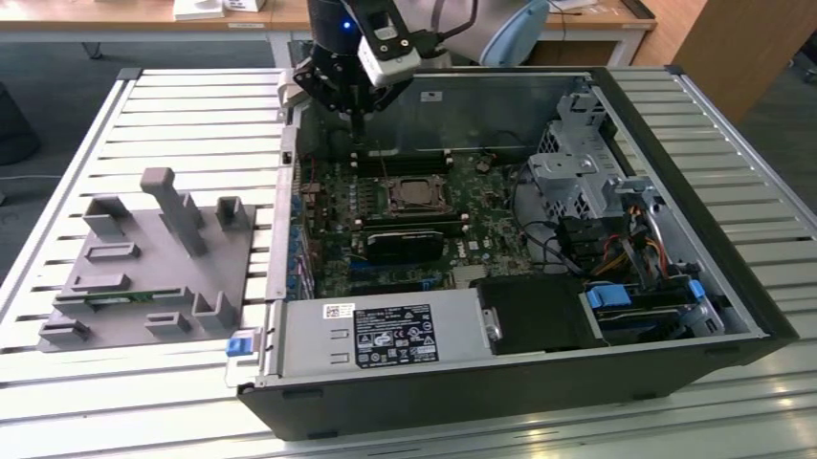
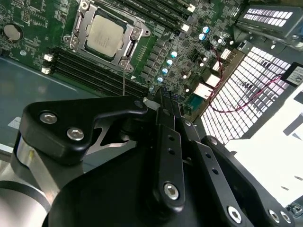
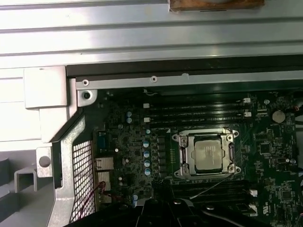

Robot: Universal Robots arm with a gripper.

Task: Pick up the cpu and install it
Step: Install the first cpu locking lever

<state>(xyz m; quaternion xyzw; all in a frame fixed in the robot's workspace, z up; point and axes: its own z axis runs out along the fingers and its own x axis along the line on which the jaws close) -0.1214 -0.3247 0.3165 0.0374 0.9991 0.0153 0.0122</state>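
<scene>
Silver-grey and flat, parked dead centre in the socket frame (image 2: 75, 33) on the motherboard (image 3: 274, 156): talking about the cpu (image 2: 105, 35), easy to spot in both wrist views. Looks level all round with no corner riding up, so guessing the drop-in part is done. Can't tell whether the frame is latched, though.

Pinched together with nothing between the fingers, going by the second wrist view: talking about the gripper (image 2: 161, 97). Hangs above the memory slots (image 2: 94, 71), just beside the socket, clear of the chip and not touching the board.

To do this bit well, probably:
- Keep any travel near the socket straight up and down, with no sideways drift into the frame or the slot clips.
- Check seating from both wrist cameras, all four edges.
- Mind the case wall (image 1: 485, 100) close by the arm in the exterior view.
- Go slow, and never lean on the lid off-centre.
</scene>
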